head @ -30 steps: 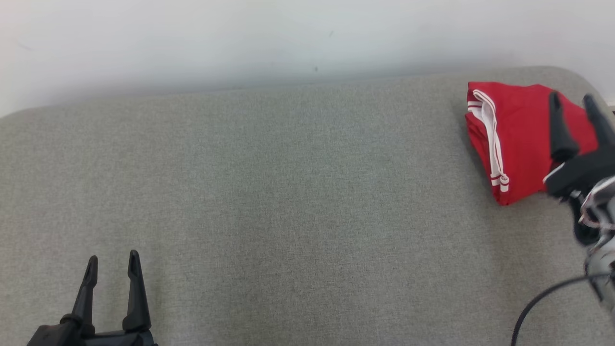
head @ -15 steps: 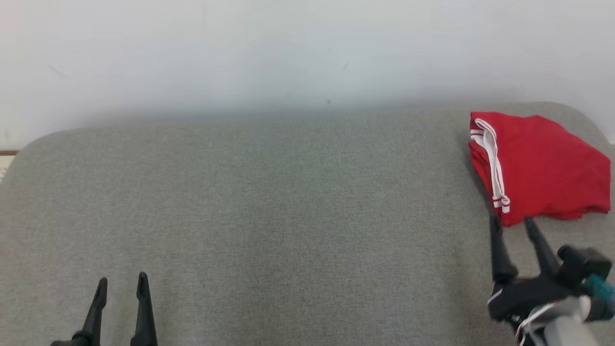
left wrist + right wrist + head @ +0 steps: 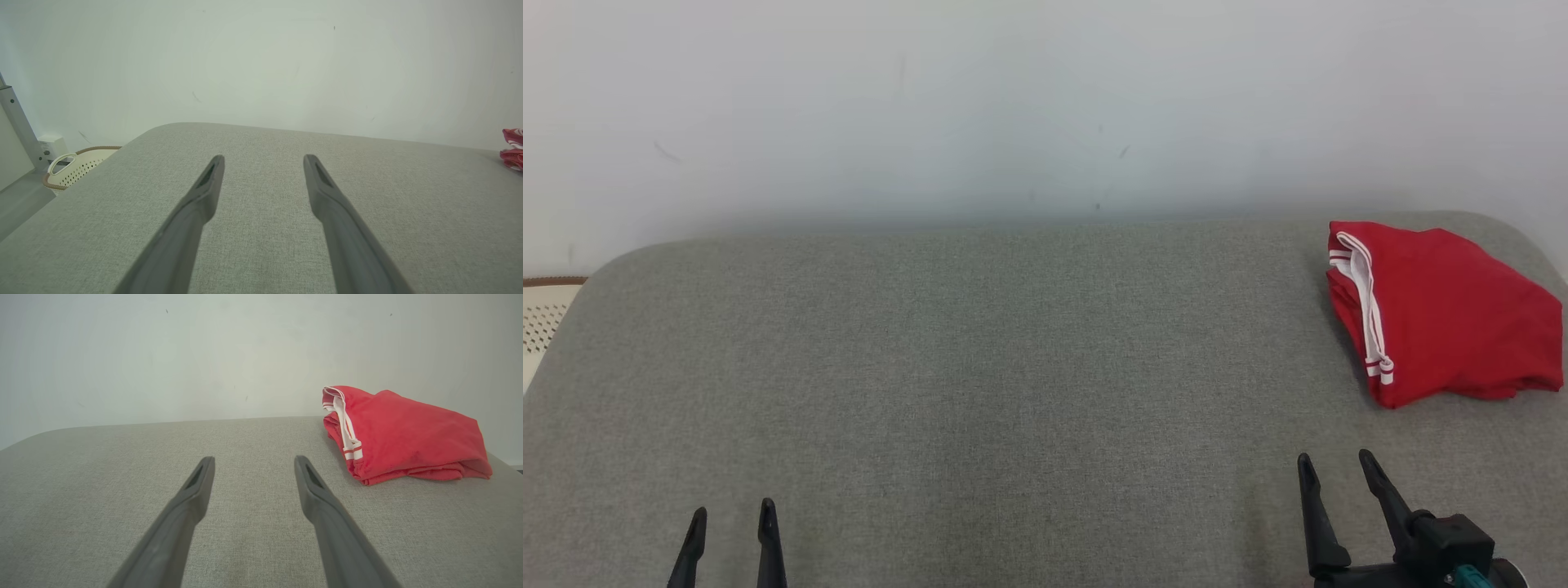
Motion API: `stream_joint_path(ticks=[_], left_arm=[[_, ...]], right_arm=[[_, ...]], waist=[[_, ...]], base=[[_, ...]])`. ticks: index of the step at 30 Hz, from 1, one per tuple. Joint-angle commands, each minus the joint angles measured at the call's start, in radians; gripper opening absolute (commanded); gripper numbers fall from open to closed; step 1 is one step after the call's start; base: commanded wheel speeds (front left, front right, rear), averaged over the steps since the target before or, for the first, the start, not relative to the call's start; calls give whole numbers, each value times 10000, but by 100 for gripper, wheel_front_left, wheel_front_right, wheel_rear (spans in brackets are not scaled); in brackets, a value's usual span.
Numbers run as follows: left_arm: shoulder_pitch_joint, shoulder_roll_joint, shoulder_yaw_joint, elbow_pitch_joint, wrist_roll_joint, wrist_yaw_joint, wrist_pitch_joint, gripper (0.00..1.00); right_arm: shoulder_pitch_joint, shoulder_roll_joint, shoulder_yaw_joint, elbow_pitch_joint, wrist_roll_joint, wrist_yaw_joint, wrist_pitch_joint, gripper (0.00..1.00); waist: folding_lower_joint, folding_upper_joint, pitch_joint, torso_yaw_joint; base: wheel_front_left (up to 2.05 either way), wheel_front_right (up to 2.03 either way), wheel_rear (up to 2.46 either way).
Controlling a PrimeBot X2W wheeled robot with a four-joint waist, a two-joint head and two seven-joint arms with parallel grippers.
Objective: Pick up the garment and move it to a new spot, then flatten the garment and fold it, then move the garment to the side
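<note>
Red garment [image 3: 1454, 314] far right, well beyond R gripper [image 3: 1334, 457], jaws apart; L gripper [image 3: 733, 508] apart too. L wrist cam adds basket [image 3: 77, 167], left.

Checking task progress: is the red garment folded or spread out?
Folded. The red garment sits as a compact bundle on the grey surface; stacked layers show along its near edge.

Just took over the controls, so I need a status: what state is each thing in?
Garment: folded, lying at the far right of the table.
Left gripper: open, empty, far from the garment.
Right gripper: open, empty, short of the garment.
Basket: upright beside the table, contents hidden.
</note>
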Motion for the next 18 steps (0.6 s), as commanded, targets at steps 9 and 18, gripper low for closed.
stream_joint_path(ticks=[9, 18], left_arm=[[187, 81, -119, 207, 307, 134, -83, 100], [296, 123, -211, 213, 254, 11, -84, 100]], right_arm=[[252, 256, 99, -338, -443, -6, 310, 100], [161, 161, 266, -343, -260, -6, 346, 100]], waist=[[1, 0, -112, -76], [1, 0, -118, -91]], base=[[0, 0, 0], [0, 0, 0]])
